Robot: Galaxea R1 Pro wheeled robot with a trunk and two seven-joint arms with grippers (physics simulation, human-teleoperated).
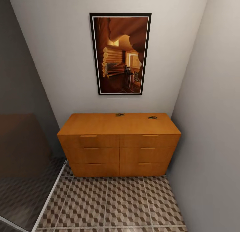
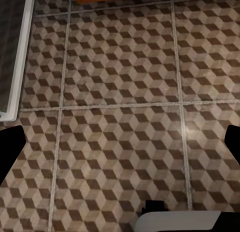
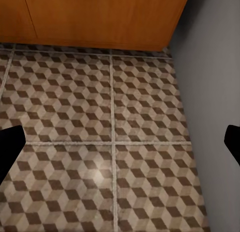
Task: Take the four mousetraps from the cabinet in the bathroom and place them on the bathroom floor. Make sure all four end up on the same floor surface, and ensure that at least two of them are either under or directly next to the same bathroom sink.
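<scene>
Cube-patterned bathroom floor (image 1: 110, 205) lies nearest, both grippers spread wide and empty above it. Two mousetraps (image 1: 120, 115) (image 1: 152, 117) sit on the cabinet (image 1: 118, 145) top near the wall. Approach seems underway; next comes closing in and reaching.

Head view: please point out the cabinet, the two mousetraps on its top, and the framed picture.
cabinet (image 1: 100, 155): head view, drawer front.
left mousetrap (image 1: 120, 115): head view, its middle.
right mousetrap (image 1: 152, 117): head view, its middle.
framed picture (image 1: 120, 53): head view, canvas middle.
</scene>
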